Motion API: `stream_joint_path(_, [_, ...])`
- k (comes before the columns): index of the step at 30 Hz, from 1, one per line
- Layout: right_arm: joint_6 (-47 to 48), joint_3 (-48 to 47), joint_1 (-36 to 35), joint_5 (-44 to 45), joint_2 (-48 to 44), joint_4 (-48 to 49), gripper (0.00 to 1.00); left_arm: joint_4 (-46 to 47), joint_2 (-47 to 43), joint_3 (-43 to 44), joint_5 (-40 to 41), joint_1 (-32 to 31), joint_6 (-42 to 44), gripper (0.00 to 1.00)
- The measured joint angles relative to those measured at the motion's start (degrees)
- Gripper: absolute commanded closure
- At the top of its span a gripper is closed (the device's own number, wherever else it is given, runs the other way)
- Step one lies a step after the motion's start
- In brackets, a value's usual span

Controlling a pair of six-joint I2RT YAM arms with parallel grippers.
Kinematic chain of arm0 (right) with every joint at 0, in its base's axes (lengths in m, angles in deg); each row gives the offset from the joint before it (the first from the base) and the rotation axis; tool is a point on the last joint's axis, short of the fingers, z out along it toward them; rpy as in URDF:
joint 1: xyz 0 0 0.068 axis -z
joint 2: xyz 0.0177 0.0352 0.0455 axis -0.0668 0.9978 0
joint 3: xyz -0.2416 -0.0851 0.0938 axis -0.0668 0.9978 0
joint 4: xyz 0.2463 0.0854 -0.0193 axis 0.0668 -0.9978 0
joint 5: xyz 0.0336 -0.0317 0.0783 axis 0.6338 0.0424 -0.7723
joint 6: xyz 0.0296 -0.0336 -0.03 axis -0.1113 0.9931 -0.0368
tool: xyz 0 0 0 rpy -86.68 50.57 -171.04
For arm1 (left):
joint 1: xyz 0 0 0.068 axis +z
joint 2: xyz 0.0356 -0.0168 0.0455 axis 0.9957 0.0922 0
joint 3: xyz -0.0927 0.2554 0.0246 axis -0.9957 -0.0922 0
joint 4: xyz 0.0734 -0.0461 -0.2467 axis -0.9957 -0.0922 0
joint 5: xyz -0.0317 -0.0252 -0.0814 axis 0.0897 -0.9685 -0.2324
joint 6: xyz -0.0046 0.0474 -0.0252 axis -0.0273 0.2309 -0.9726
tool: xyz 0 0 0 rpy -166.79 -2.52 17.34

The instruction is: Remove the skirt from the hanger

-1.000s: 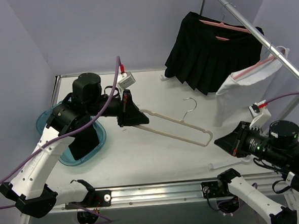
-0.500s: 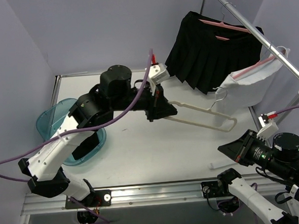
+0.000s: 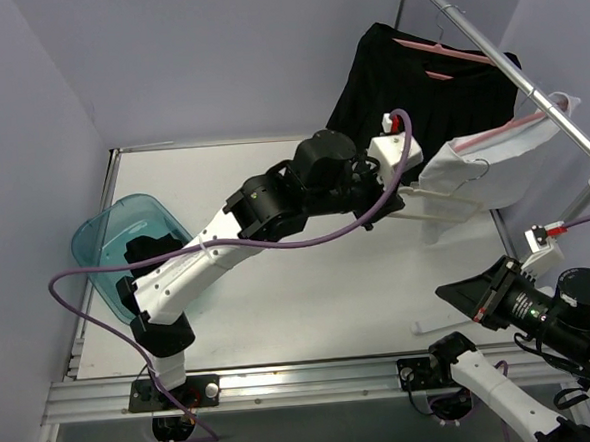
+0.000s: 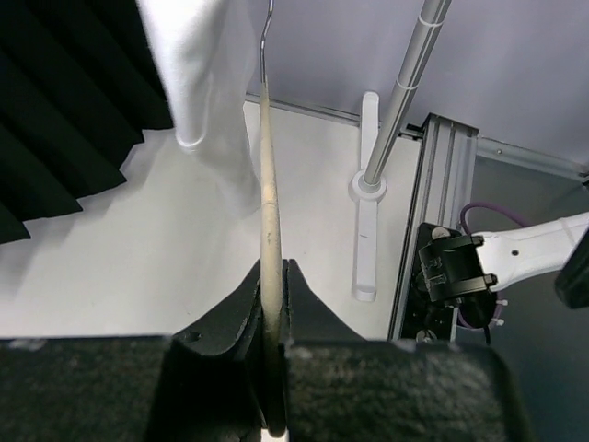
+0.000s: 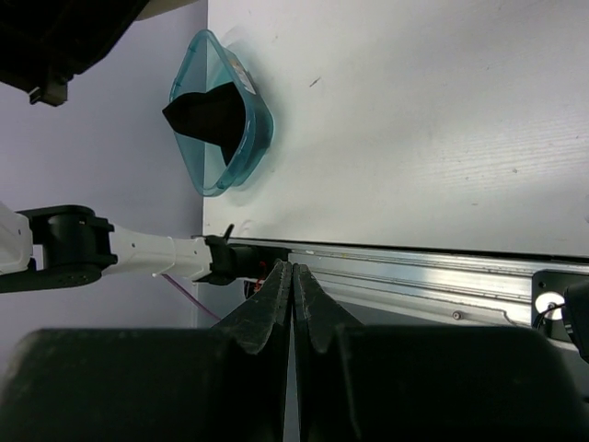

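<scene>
The loose black skirt [image 5: 216, 115] lies bunched inside the translucent teal plastic tub [image 3: 101, 238] at the left edge of the white tabletop [image 3: 280, 302], free of any hanger. The bare beige plastic hanger [image 4: 269, 212] is held well apart from it, up at the right side. The left tool [image 4: 273, 276] pinches the hanger's bar edge-on between its two black fingers. The hanger's thin wire hook [image 4: 266, 37] reaches up in front of the white skirt [image 3: 473, 175].

That white skirt hangs on a pink hanger [image 3: 515, 124] from the slanted silver metal rail [image 3: 506, 68]. Further up the same rail a black pleated skirt [image 3: 407, 84] hangs on another pink hanger [image 3: 435, 50]. The left arm stretches across the tabletop from the near-left base towards these garments.

The right tool [image 5: 293, 276] hovers high at the near-right corner. Its fingers are pressed together with nothing between them, pointing left over the aluminium frame rail [image 5: 414, 276] at the tabletop's near edge.
</scene>
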State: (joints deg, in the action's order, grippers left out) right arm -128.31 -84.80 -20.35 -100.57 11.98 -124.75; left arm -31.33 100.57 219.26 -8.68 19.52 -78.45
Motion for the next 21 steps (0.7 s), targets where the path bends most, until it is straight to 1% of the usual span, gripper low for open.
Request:
stream_joint_path(6, [-1.16,-0.33,-0.24,0.44,0.00,-0.02,1.00,2.23,3.74,2.97,2.47,-1.88,3.13,0.98])
stream_joint_path(10, [-2.05,-0.31,-0.24,0.70,-0.07,0.00,1.00,5.29,4.26,3.02,6.67,-4.52,5.97,0.98])
stream_joint_path(13, [-2.91,-0.28,-0.24,1.05,-0.33,-0.02,1.00,6.99,4.70,3.89,7.65,-5.90,7.06,0.98])
stream_joint_path(21, [-3.41,-0.31,-0.24,1.66,-0.42,-0.02,1.00,7.21,9.51,12.98,8.44,-6.29,8.33,0.98])
